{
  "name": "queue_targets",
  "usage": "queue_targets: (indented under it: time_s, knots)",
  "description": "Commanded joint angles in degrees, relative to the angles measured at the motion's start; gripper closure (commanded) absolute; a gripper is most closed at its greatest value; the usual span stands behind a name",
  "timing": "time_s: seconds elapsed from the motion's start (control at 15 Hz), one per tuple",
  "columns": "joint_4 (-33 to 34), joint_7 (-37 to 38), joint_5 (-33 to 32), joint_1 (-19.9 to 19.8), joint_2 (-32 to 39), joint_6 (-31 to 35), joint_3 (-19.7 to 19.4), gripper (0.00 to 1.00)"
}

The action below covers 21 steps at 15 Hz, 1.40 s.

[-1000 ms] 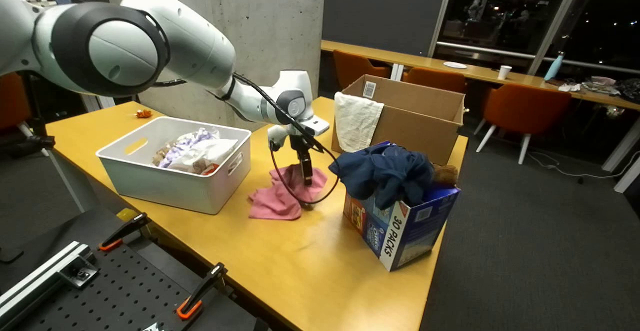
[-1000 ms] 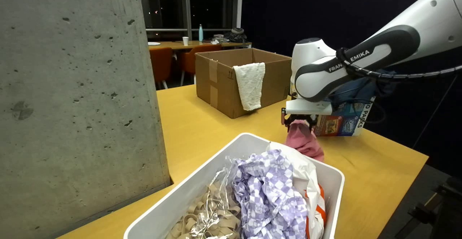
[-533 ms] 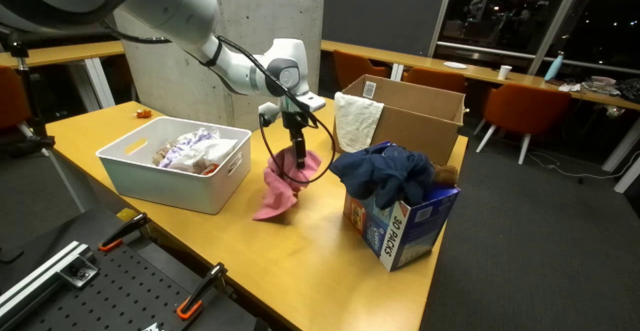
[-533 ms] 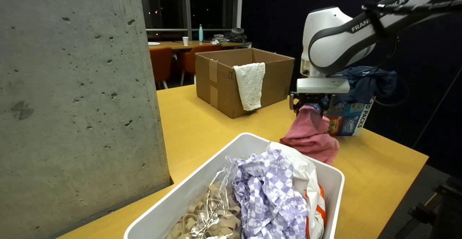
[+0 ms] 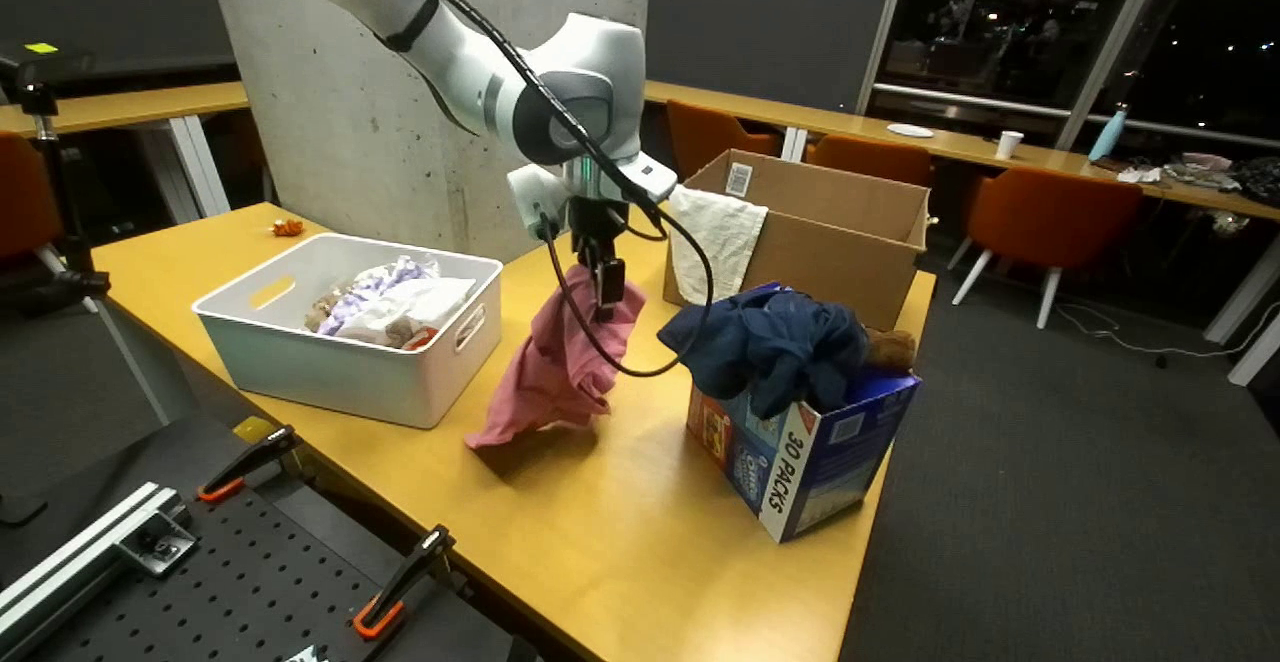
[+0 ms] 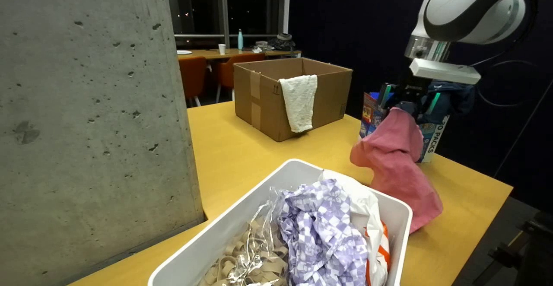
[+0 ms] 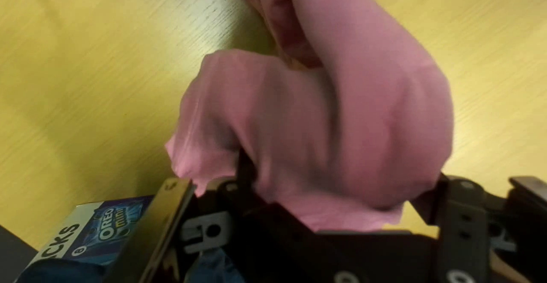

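My gripper [image 5: 606, 307] is shut on a pink cloth [image 5: 560, 367] and holds it above the table. The cloth hangs down in folds, its lowest corner close to the tabletop; I cannot tell whether it touches. In an exterior view, the gripper [image 6: 406, 109] has the top of the cloth [image 6: 395, 156] bunched between its fingers, with a snack box [image 6: 434, 141] behind it. In the wrist view, the cloth [image 7: 376, 90] fills the space between the fingers [image 7: 337, 189] and hides the fingertips.
A white bin [image 5: 330, 377] holds a purple checkered cloth [image 6: 319, 230] and bags. A navy cloth [image 5: 770, 342] lies on the snack box [image 5: 840, 462]. A cardboard box [image 5: 830, 262] has a white cloth [image 5: 712, 247] over its wall. A concrete pillar [image 6: 95, 104] borders the table.
My gripper has risen with the pink cloth, lifting it from lying on the table to hanging. It has also shifted nearer the snack box. The bin and boxes have not moved.
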Motion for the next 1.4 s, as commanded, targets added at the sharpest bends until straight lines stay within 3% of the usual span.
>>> queue_targets:
  time_s: [0.0,0.2,0.33,0.8,1.13,1.33]
  knots:
    - [-7.05,-13.14,8.43,-5.95,-5.91,1.38,3.64,0.43]
    - [-8.99,-23.44,15.44,-10.20,-8.42,-1.39,4.82,0.43]
    - [-8.83,-26.06,16.96,-11.41,-9.99,-5.25,3.91,0.43]
    - [-5.41,-17.22,11.85,-10.45,-18.26,-20.25,-1.76,0.43]
    - [-0.03,-11.68,9.09,-11.05,-22.07,-27.60,-4.44,0.43]
    - [4.47,-8.08,6.15,-11.38,-22.37,-28.24,-6.54,0.43]
